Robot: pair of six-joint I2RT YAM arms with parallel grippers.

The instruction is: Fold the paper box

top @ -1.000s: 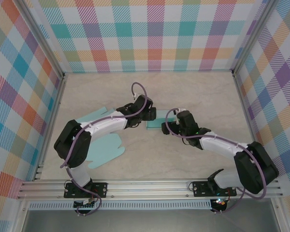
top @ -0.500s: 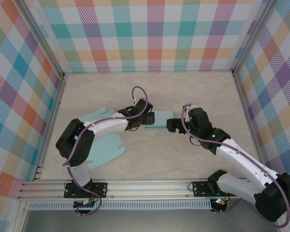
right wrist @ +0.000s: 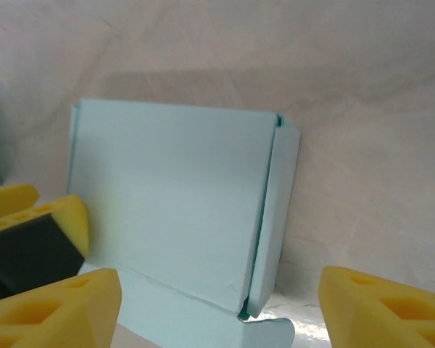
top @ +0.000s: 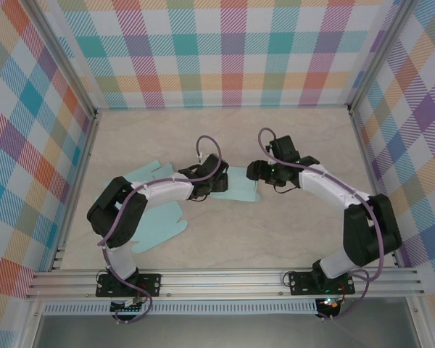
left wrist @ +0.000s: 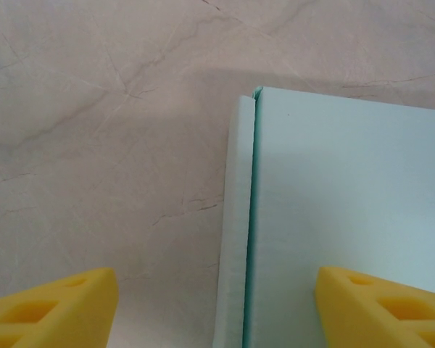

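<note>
Left claw: released, at 9 o'clock of your paper box, straddling its folded edge, likely to pin it. Right claw: released, at 1 o'clock, facing the raised side flap. Box lies mid counter.

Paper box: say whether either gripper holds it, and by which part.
Nothing is held. The left gripper and right gripper both stand open over the box, fingers apart, pinching no part of it.

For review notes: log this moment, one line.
paper box: partly folded; left hand: open, straddling its edge; right hand: open, facing it
</note>
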